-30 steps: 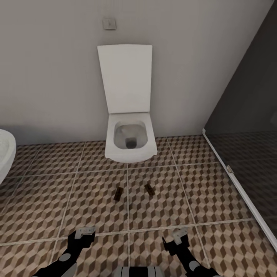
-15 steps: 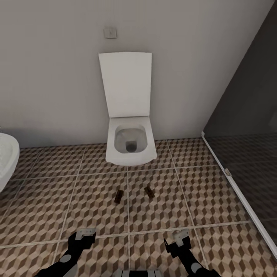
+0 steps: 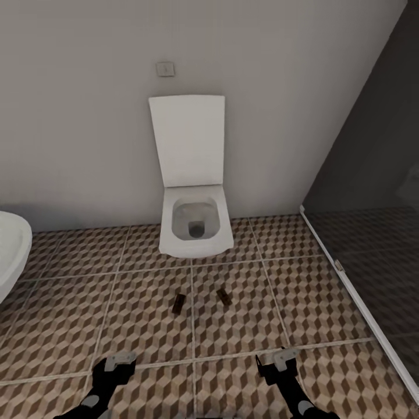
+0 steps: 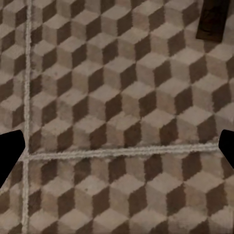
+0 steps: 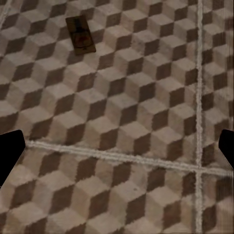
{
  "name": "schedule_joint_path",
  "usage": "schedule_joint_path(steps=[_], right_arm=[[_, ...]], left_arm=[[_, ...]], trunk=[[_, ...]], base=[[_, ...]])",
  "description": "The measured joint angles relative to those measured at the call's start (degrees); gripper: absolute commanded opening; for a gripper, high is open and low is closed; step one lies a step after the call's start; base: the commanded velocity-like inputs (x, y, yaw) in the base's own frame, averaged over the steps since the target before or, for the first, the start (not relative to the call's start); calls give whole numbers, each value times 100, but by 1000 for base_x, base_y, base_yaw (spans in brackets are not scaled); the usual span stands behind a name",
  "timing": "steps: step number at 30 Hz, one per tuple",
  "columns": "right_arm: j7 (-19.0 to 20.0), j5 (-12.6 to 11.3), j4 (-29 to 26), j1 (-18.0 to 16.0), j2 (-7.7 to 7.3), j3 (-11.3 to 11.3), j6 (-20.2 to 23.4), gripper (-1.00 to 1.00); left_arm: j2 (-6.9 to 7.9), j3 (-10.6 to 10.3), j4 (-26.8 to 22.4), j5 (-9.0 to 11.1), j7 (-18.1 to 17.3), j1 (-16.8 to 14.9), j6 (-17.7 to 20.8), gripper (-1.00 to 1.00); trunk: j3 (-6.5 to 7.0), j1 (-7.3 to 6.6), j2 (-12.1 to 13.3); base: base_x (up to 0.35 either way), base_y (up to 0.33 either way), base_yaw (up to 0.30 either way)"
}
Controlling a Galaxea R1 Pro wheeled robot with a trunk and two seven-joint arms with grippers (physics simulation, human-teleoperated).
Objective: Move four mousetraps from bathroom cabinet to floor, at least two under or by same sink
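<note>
Head view: two mousetraps (image 3: pixel 179 303) (image 3: pixel 223 297) flat on the bathroom floor (image 3: pixel 139 302), at 6 o'clock of a white toilet (image 3: pixel 195 230); a white basin rim (image 3: pixel 10 247) at 9 o'clock. Left gripper (image 3: pixel 119 362) and right gripper (image 3: pixel 279 359) low, spread, empty.

Left wrist view: tiles, one trap's corner (image 4: pixel 213 20), fingers wide apart.

Right wrist view: one trap (image 5: pixel 80 34) lying flat, fingers wide apart.

Judged roughly half done; two more to fetch, sink placement unconfirmed.
</note>
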Motion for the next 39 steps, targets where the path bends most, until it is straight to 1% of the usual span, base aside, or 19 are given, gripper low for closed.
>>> schedule_joint_path(steps=[3, 6, 10, 13, 19, 30, 39], right_arm=[[-3, -259, 8, -1, -43, -4, -33, 100], [-3, -466, 10, 4, -113, -6, -48, 100], [2, -641, 12, 8, -179, -6, -59, 100], [5, -687, 12, 8, -196, -3, -62, 100], [9, -730, 13, 9, -202, 3, -65, 100], [12, -744, 13, 9, -191, 7, -61, 100], [11, -745, 14, 8, -176, 7, -57, 100]], left_arm=[[-61, 1, 364, 11, -142, 3, -337, 100], [-159, 0, 811, 28, -400, 4, -673, 100], [-353, 5, 1384, 31, -752, 9, -1087, 100], [-409, 7, 1524, 37, -853, 9, -1227, 100], [-466, 9, 1637, 39, -934, 11, -1338, 100], [-484, 9, 1666, 39, -955, 16, -1358, 100], [-484, 9, 1665, 40, -956, 19, -1359, 100]], trunk=[[82, -66, 120], [164, -132, 241], [273, -220, 401], [355, -286, 521], [519, -417, 762], [819, -659, 1203], [1060, -857, 1564]], base=[[0, 0, -77], [0, 0, -79], [0, 0, -81], [0, 0, -81], [0, 0, -81], [0, 0, -69], [0, 0, 76]])
